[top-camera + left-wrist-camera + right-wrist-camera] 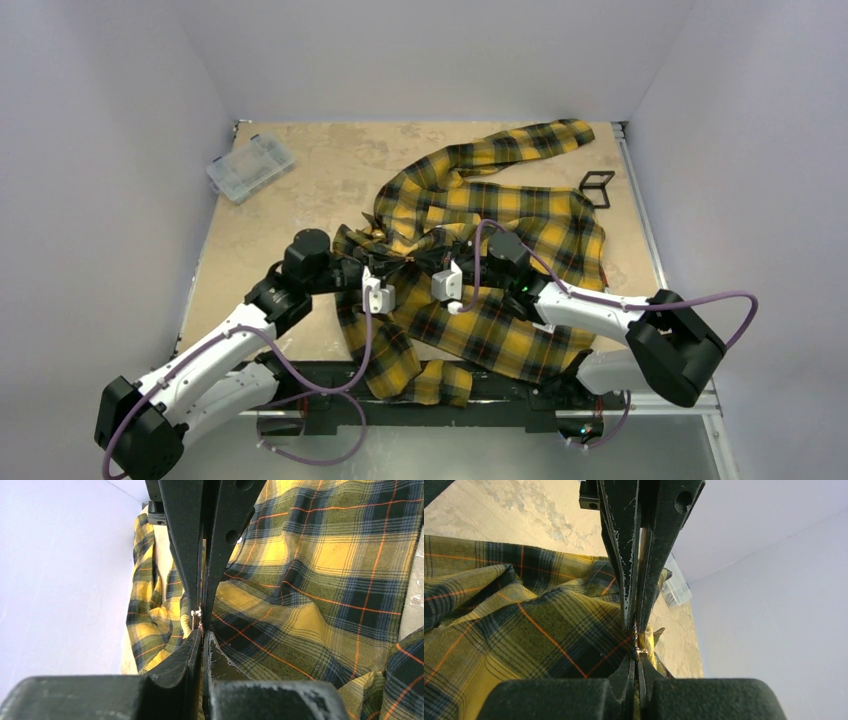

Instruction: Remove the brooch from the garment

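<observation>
Hiding brooch mostly, closed jaws seemingly pinch it.

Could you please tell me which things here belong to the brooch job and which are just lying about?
Job: brooch, garment, left gripper, right gripper, both pinched shut on the brooch.
Lying about: clear plastic box, black wire frame.
</observation>
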